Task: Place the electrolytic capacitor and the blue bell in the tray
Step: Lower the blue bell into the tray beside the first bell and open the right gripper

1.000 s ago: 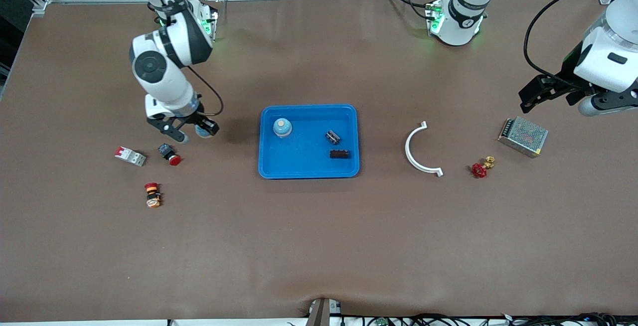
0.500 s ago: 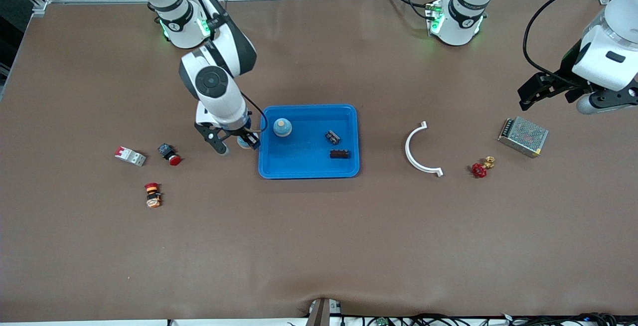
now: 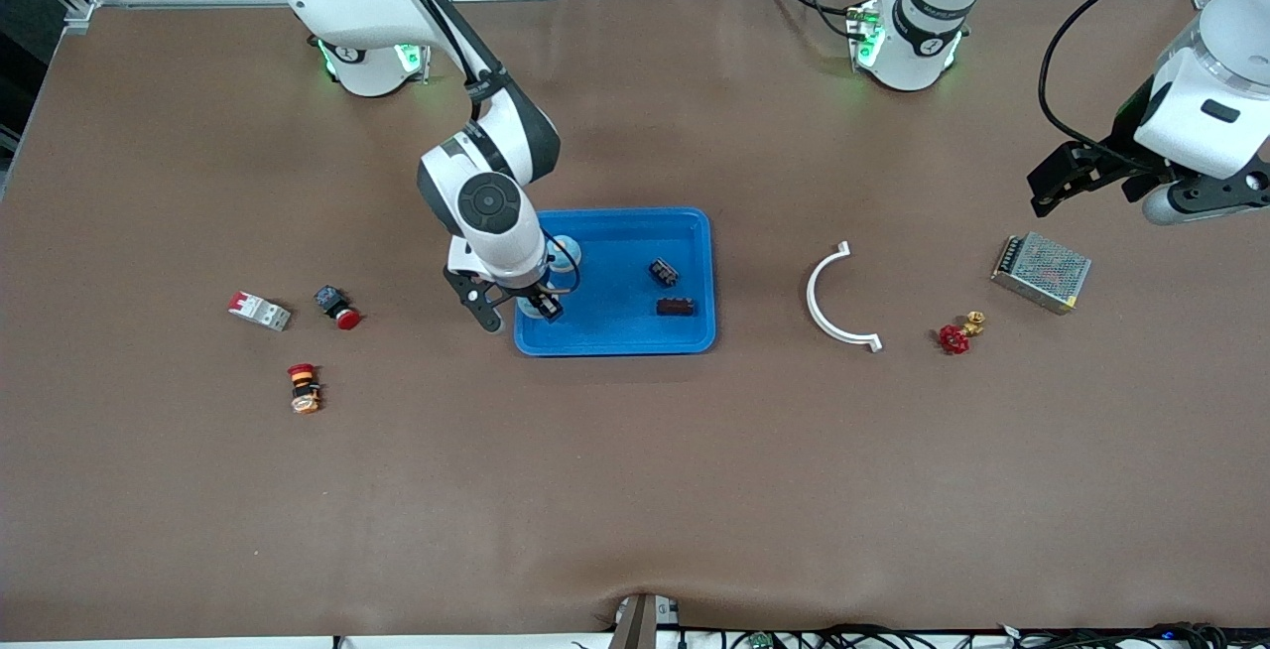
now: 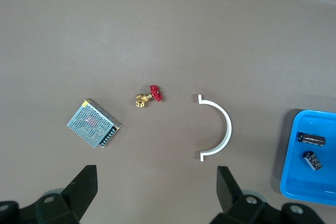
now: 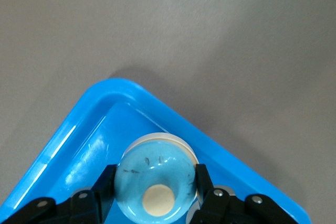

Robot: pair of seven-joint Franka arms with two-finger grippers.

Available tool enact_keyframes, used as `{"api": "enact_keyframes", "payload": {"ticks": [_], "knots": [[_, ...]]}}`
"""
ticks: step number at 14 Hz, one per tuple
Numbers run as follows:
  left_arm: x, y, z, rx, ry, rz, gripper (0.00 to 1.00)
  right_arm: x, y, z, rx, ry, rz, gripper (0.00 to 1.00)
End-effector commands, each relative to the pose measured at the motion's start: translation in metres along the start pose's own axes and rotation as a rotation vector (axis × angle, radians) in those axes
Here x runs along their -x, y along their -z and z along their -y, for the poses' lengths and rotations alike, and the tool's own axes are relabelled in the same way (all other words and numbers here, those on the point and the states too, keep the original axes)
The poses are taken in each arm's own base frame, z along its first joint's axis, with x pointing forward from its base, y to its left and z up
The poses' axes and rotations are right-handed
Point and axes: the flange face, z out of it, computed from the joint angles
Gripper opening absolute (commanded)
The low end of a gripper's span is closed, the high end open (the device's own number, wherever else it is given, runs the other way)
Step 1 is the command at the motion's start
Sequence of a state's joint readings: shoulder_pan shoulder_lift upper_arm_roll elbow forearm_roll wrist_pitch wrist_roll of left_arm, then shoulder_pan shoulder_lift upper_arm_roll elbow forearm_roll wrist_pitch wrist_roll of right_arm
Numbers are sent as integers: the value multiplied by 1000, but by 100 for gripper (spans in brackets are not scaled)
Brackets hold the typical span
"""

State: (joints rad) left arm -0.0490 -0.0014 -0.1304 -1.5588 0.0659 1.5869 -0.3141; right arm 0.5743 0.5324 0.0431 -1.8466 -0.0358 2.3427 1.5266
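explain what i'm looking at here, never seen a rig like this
These are two robot arms at a brown table. One picture looks down from across the table; the other two come from cameras on each arm's wrist. The right gripper is shut on a blue bell over a corner of the blue tray, which holds small dark parts. The left gripper waits open above a metal mesh box. A white curved piece and a red valve lie beside it.

Bright blue tray holds a pale blue bell with cream knob, beside black parts.
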Motion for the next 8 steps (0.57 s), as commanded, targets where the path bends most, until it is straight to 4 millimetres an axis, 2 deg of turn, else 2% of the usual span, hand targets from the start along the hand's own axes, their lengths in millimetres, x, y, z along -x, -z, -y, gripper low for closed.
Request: {"api": "enact_keyframes", "payload": {"ticks": [1,6,8], "knots": [[11,7,0,8,-19,14,100,10,-4,7,8,-18,2,0],[13,9,0,8,-17,13,100,33,-22,17,19,-15,-4,0],[12,9,0,7,-17,12,100,34,-27,17,25,-10,-7,0]]}}
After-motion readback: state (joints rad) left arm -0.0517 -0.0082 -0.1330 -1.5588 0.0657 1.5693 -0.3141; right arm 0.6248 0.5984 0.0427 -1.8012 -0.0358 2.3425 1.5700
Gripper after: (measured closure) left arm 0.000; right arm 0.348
